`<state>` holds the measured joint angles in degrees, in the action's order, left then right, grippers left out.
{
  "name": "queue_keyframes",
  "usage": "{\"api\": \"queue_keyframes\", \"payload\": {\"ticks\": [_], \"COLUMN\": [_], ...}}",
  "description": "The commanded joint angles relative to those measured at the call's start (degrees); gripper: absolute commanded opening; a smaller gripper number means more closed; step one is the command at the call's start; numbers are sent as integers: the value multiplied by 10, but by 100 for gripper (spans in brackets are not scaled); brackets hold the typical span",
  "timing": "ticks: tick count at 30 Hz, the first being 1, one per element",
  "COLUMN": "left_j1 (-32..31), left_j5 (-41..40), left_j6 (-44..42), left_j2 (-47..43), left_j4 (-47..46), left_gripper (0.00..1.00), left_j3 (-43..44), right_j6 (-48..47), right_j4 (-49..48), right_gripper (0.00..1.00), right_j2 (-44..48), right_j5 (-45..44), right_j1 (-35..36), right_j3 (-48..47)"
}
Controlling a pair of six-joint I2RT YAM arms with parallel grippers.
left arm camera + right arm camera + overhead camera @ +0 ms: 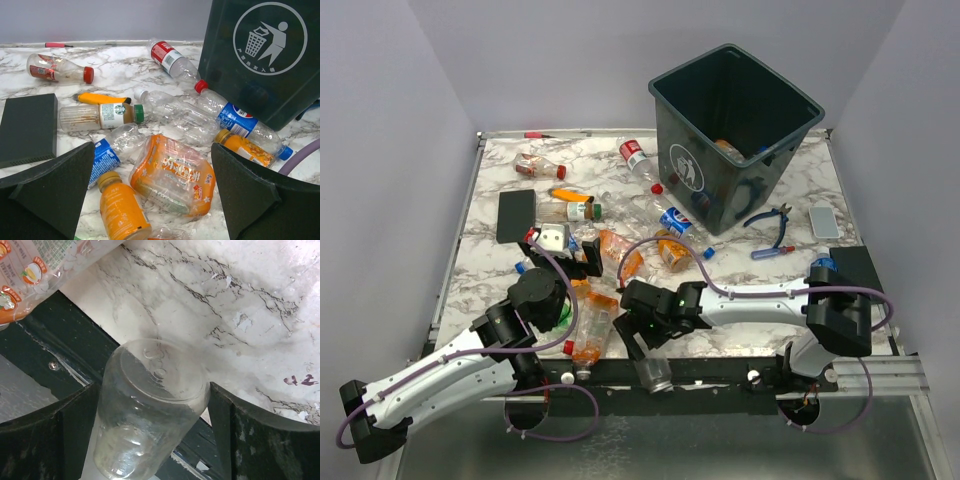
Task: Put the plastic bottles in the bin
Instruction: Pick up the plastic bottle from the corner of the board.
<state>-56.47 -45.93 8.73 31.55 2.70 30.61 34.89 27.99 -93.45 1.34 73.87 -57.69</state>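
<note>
Down at the near edge of the marble surface, my right fingers stood one on each side of a clear bottle, which had no label that I could see. The bottle filled the whole gap between them and its flanks met both fingers, so they looked clamped on it. Its flat base pointed up toward the wrist camera, and its body hung partly over the dark front rail.

My left fingers were spread wide apart and held nothing. They hovered over a crumpled orange-labelled bottle and a small orange bottle, both lying below the gap and touching neither finger.

More plastic bottles lay scattered across the surface beyond. The dark green-grey bin stood upright at the far right corner, well apart from both sets of fingers.
</note>
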Motion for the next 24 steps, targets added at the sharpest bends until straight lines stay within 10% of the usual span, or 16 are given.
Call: {"api": "queue_keyframes", "payload": {"ticks": [1,16,24], "left_j1": [1,1,3], "left_j5": [-1,26,274], "left_j6": [3,30,18], "left_j2": [-1,12,76], "left_j4": [-2,-46,-146], "left_gripper": [99,99,99], "left_j3": [-3,23,100], "right_j6": [12,-36,-110], "right_j4": [-13,-18,-191], "right_gripper": [81,45,45], "right_j2": [-1,225,370], "right_j5": [10,-257,-394], "right_j1": [5,1,-75], "right_j3": [9,-18,20]}}
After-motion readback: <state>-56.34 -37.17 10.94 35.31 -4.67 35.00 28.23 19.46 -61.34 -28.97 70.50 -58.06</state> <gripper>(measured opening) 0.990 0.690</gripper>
